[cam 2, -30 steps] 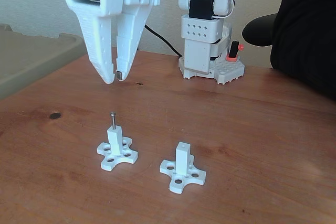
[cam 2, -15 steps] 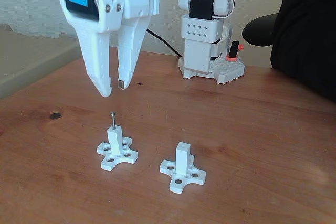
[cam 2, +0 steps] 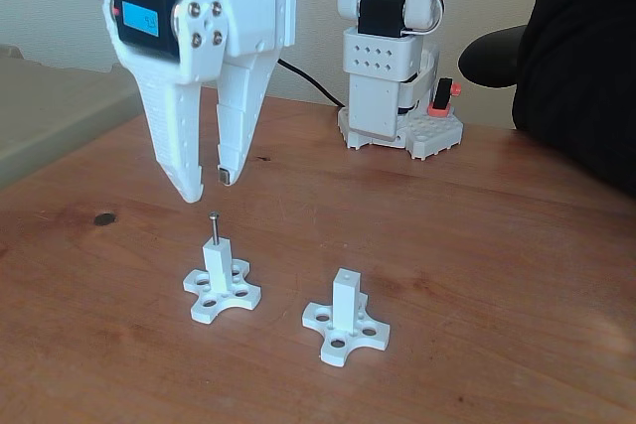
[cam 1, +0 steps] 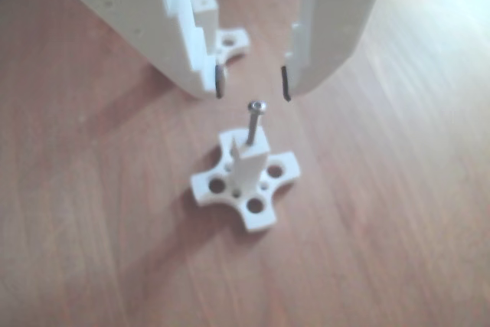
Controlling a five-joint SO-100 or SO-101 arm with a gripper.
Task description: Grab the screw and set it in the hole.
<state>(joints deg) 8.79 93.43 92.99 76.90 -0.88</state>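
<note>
my tool (cam 2: pixel 209 186) hangs spread and empty just above the screw (cam 2: pixel 213 226), which stands upright in the hole of the left post (cam 2: pixel 218 263) in the fixed view. to grab it well, i judge i should drop straight down, straddle the head (cam 1: pixel 256 106) evenly, then pinch gently without tilting it.

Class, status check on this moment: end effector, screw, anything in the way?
End effector open, empty, above the screw. Screw upright in left post's hole. Nothing in the way.
</note>
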